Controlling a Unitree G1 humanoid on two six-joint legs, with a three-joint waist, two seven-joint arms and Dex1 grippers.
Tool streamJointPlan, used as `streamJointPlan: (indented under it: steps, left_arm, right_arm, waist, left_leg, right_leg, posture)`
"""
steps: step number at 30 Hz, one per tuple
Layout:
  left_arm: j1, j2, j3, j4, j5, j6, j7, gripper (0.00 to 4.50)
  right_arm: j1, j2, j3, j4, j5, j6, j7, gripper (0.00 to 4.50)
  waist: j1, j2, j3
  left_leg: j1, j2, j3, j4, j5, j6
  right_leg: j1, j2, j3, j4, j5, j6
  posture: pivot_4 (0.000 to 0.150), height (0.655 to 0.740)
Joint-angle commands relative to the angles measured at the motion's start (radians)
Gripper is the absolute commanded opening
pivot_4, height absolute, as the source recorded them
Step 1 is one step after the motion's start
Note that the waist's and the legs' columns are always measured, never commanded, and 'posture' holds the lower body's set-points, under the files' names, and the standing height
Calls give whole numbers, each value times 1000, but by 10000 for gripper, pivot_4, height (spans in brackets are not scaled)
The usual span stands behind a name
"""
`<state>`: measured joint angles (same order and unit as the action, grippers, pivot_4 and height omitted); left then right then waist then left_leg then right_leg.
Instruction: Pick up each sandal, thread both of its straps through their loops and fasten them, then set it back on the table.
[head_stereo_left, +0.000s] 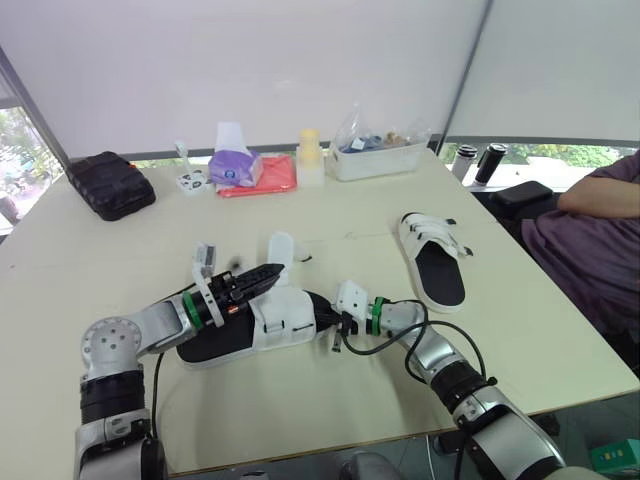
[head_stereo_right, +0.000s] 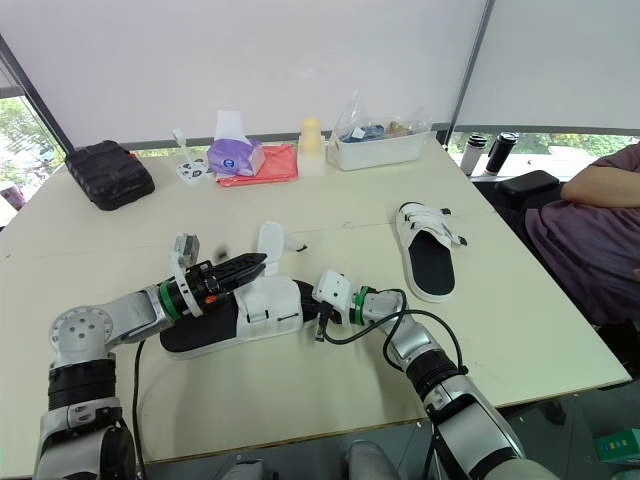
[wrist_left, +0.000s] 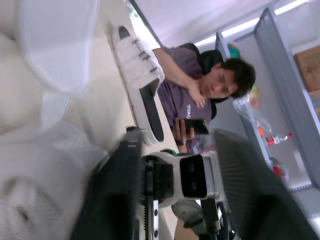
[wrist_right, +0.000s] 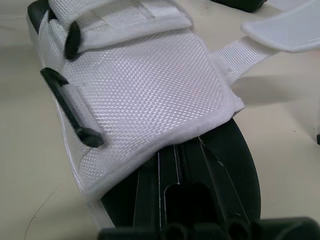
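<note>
Sandal (head_stereo_left: 282, 318) touching closed right end effector (head_stereo_left: 328, 318), left end effector (head_stereo_left: 276, 271) spread

Bare table (head_stereo_left: 300, 400) around near sandal (head_stereo_left: 285, 320)

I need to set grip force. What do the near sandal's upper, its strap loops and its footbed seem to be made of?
Upper: white woven synthetic mesh, matte; a fine grid weave shows.
Strap loops: probably hard black plastic, smooth with a slight sheen.
Footbed: black and matte, likely foam or rubber; the look leaves it open.
</note>
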<state>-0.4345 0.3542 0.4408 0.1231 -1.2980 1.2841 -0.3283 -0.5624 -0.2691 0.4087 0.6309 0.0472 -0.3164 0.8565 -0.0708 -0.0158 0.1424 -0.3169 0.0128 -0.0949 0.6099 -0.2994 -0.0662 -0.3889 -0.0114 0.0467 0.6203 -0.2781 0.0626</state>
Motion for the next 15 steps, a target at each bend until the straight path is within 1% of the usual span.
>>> streamJointPlan:
  steps: [1, 4, 6, 9, 11, 13, 14, 15]
  left_arm:
    - [-5, 17, 30, -11, -20, -24, -3, 28129]
    - [-11, 47, 28, -28, -16, -33, -45, 28129]
    - [-31, 86, 23, -35, 7, -56, -89, 28129]
    - [-86, 174, -15, 10, 145, -178, -179, 28129]
    - [-115, 254, -79, 46, 259, -262, -278, 28129]
    - [-128, 332, -157, 76, 365, -334, -390, 28129]
    - [-129, 355, -184, 86, 398, -358, -433, 28129]
    - [-124, 384, -210, 97, 424, -372, -487, 30886]
  right_arm:
    - [85, -40, 62, 212, -141, 98, -22, 0]
    - [85, -40, 62, 214, -141, 98, -21, 0]
    - [84, -41, 62, 216, -141, 98, -21, 0]
    - [84, -41, 62, 217, -141, 99, -19, 0]
    - [82, -40, 62, 219, -141, 99, -19, 0]
    - [79, -38, 63, 223, -142, 99, -19, 0]
    - [78, -37, 63, 224, -142, 98, -19, 0]
    - [78, -37, 62, 224, -142, 99, -20, 0]
  waist:
    - [0, 0, 0]
    - [0, 0, 0]
    - [0, 0, 0]
    - [0, -1, 0]
    - [-1, -1, 0]
    - [-2, 0, -1]
    - [-2, 0, -1]
    - [-2, 0, -1]
  left_leg:
    - [0, 0, 0, 0, 0, 0]
    - [0, 0, 0, 0, 0, -1]
    - [0, 0, 0, 0, 0, -1]
    - [0, -1, 0, 0, 1, -3]
    - [0, -1, 0, 0, 2, -11]
    - [0, -1, 1, -1, 2, -12]
    - [1, -1, 2, -2, 2, -12]
    - [1, -1, 3, -3, 2, -12]
  right_leg:
    - [0, 0, 0, 0, 0, 0]
    - [0, 0, 0, 0, 0, 0]
    - [0, 0, 0, 0, 0, 0]
    - [-1, 0, -1, 0, 0, 0]
    - [-1, 0, -2, 0, 0, 0]
    - [-1, 0, -2, 0, 0, 0]
    - [-1, 0, -1, 0, 0, 0]
    - [-1, 0, -1, 0, 0, 0]
  posture:
    - [1500, 7400]
    - [1500, 7400]
    - [1500, 7400]
    - [1500, 7400]
    - [1500, 7400]
    - [1500, 7400]
    - [1500, 7400]
    - [1500, 7400]
